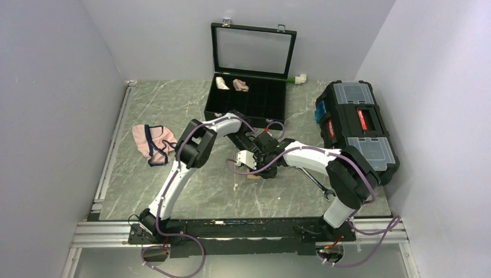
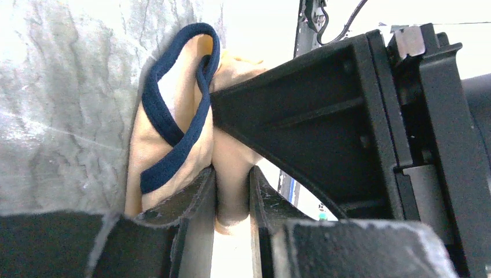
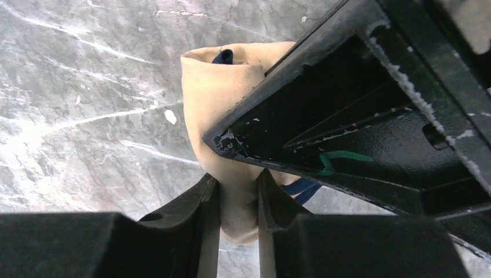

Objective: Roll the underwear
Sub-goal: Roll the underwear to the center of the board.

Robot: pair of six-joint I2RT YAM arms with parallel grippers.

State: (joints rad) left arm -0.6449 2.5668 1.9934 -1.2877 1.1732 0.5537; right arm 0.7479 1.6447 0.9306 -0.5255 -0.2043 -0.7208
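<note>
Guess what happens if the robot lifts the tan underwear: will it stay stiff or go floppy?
Probably floppy: the underwear bunches and folds softly where the left gripper pinches it. It likely weighs little, since the thin fabric squashes flat in the right gripper too. Its loose blue edging loops free, so it might unroll if let go.

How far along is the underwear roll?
Done: the underwear is bunched into a tube, though navy edging loops stick out loose in the left wrist view. In hand: left gripper and right gripper both pinch it. Left: tighten the roll, probably set it in the case beside two rolls. Pink underwear lies flat, apart.
</note>
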